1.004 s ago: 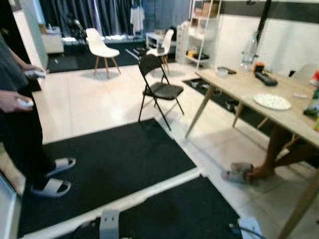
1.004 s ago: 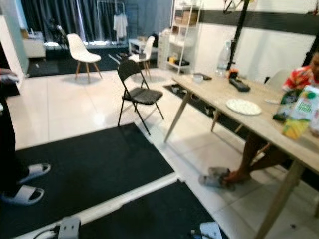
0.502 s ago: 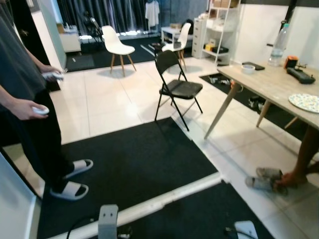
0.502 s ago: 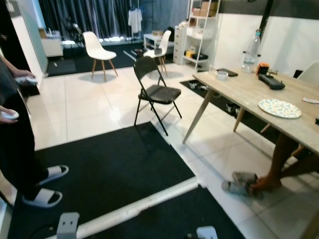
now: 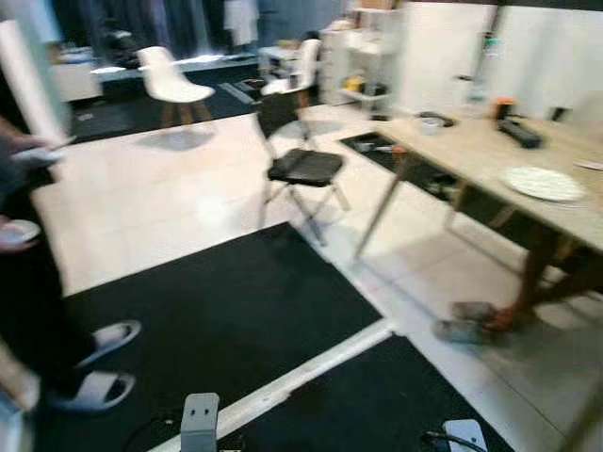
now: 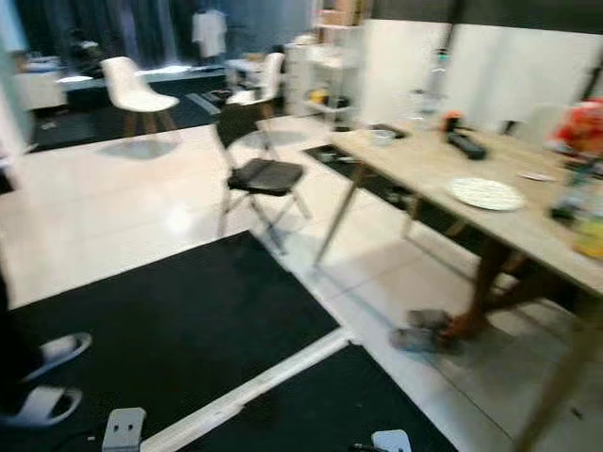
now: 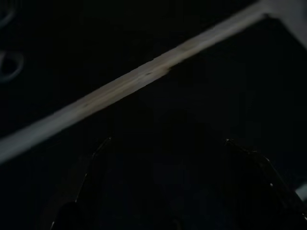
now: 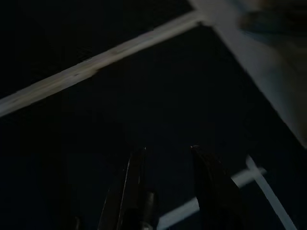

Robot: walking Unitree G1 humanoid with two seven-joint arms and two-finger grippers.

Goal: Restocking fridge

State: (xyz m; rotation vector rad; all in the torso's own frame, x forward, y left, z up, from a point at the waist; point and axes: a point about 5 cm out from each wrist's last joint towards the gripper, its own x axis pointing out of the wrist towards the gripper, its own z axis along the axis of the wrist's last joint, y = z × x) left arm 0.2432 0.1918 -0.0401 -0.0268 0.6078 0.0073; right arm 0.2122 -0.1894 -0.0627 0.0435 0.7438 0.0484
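Pincers (image 8: 163, 187) idle; view panned, blurrier, seemingly.

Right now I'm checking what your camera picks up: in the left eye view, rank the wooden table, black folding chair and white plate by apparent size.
1. Wooden table, largest.
2. Black folding chair.
3. White plate, smallest.
The picture is blurred, but the gaps are plain.

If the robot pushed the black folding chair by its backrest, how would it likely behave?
The folding chair probably slides easily, since it stands on glossy tile. Its thin tube legs suggest it is light. A push high on the backrest may tip it rather than move it.
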